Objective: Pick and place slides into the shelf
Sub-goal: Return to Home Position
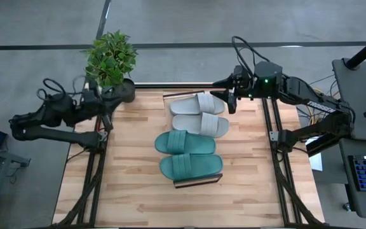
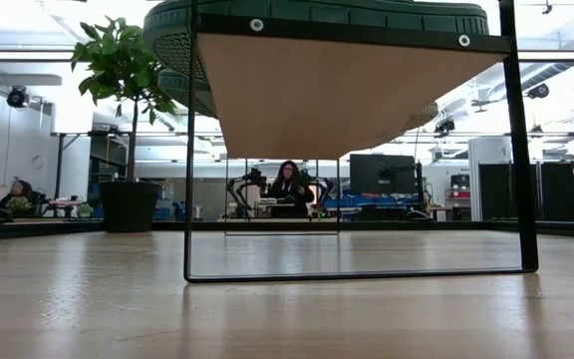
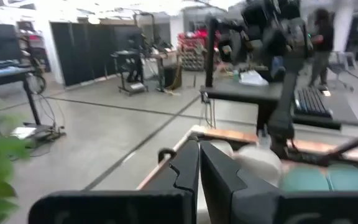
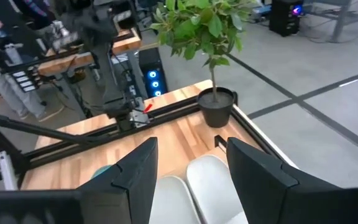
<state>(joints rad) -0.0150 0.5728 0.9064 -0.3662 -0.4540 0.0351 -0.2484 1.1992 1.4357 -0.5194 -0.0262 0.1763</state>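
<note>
Four slides (image 1: 189, 144) on shelf (image 2: 337, 100): grey pair far, green pair near.
Right gripper (image 4: 191, 149) part open, empty, just right of grey pair; left gripper (image 3: 199, 154) closed, empty, far left beside plant (image 1: 110, 58).

Bright, even overhead light leaves only soft shadows on the table (image 1: 132, 184). Ceiling lamps (image 3: 98, 6) glare white far beyond the left end effector (image 3: 199, 152).

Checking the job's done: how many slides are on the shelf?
4, in a row on the shelf: grey slide, second grey slide, green slide, second green slide. None seems hidden.
</note>
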